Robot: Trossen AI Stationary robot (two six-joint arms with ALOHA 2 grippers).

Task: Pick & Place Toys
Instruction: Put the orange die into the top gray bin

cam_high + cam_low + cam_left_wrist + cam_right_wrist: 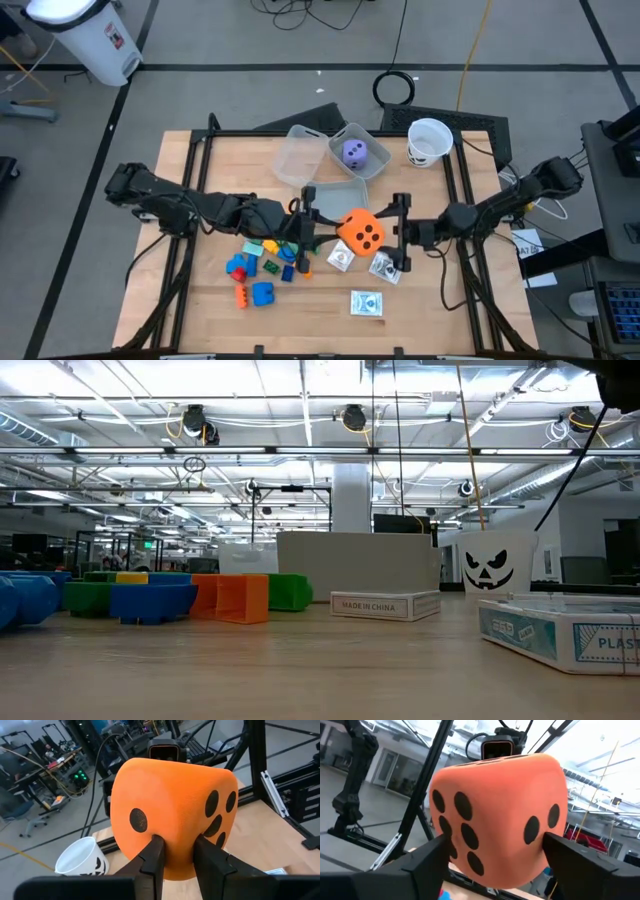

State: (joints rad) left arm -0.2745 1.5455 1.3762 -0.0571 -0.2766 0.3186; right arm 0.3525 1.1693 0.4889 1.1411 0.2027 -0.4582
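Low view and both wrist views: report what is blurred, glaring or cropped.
Low view: the white box nearest the lens is soft; ceiling lights glare. Left wrist view: the big orange dotted die fills the frame, the background is soft. Right wrist view: the die is cropped low, with a bright ceiling behind.

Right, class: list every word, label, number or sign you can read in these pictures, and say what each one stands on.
"MADE IN CHINA": on the edge of the small white box lying on the table, low view.
"PLAST", cut off by the picture's edge: on the white and teal pack, low view.
Jack-o'-lantern face, no words: on the white cup.
Red label on the white bin: too small to read.
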